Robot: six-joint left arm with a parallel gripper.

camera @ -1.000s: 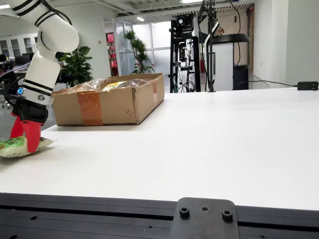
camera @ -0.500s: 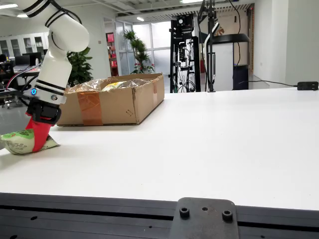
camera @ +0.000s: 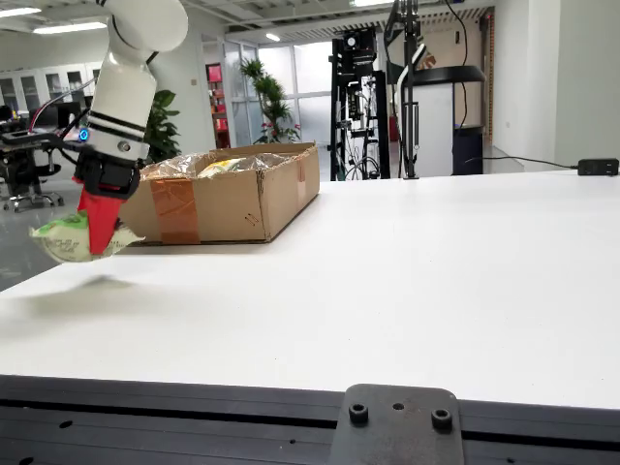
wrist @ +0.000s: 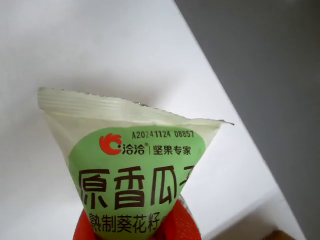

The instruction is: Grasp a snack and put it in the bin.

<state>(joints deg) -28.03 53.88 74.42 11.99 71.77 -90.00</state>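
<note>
Gripper (camera: 99, 235) clamped tight on snack pkt (camera: 70, 237), lifted off table (camera: 407, 271) to clear box (camera: 218, 199) wall at 2 o'clock.

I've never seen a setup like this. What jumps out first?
At the left of the room view, a white arm's red gripper holds a green snack packet in the air above the white table. Just behind stands an open cardboard box lined with plastic.
</note>
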